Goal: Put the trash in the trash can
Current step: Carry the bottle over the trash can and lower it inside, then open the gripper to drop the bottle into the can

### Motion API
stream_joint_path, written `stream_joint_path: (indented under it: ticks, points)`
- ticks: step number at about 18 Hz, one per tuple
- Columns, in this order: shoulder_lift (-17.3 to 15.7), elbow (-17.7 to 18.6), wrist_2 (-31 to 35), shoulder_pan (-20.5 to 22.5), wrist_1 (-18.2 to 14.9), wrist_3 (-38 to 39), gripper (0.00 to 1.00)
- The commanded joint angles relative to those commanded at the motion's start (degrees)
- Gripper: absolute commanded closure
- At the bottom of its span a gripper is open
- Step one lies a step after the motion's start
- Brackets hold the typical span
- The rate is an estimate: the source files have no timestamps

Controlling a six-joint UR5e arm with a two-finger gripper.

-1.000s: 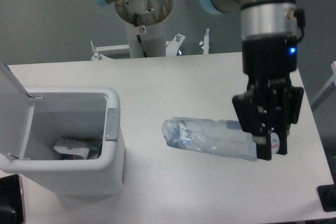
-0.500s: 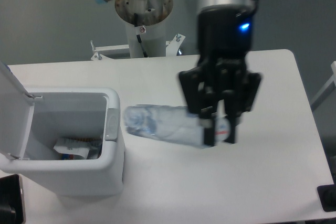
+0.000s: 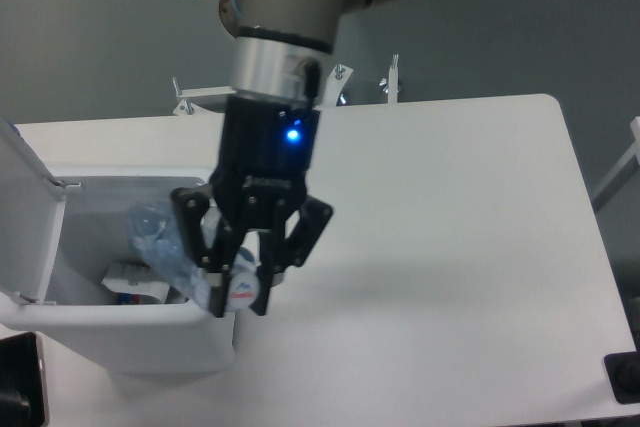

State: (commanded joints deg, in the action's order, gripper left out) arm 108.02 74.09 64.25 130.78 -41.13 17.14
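The end effector (image 3: pixel 238 285) grips the bottle (image 3: pixel 165 247) by its cap end over the open trash can (image 3: pixel 120 332) at eight o'clock on the counter (image 3: pixel 450 247); the carton (image 3: pixel 135 282) lies inside

I see a clear crinkled plastic bottle (image 3: pixel 165 247), a smooth white plastic bin (image 3: pixel 130 332), a matt black gripper (image 3: pixel 232 287), a matt white bench (image 3: pixel 450 247).

The bottle's (image 3: pixel 160 247) cap end is visible between the fingers (image 3: pixel 262 282). Left of them, the bin's (image 3: pixel 130 342) lid runs off the edge, and the carton (image 3: pixel 135 285) inside is half hidden.
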Motion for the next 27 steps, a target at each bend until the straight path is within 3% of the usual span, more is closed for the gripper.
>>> stream_joint_path:
  ticks: [5, 11, 17, 18, 20, 25, 27]
  points:
    - [0.26, 3.07, 0.17, -2.9, 0.09, -7.55, 0.75]
    - [0.09, 6.5, 0.09, -5.88, 0.09, -9.93, 0.72]
    - [0.09, 6.59, 0.09, -6.68, 0.09, -9.93, 0.63]
    - [0.09, 6.68, 0.09, -6.68, 0.09, -10.02, 0.56]
    - [0.0, 6.42, 0.44, -6.68, 0.09, -11.33, 0.0]
    - [-0.26, 5.98, 1.22, -6.42, 0.0, -13.0, 0.0]
    - [-0.53, 5.89, 1.93, -4.24, 0.09, -15.46, 0.0]
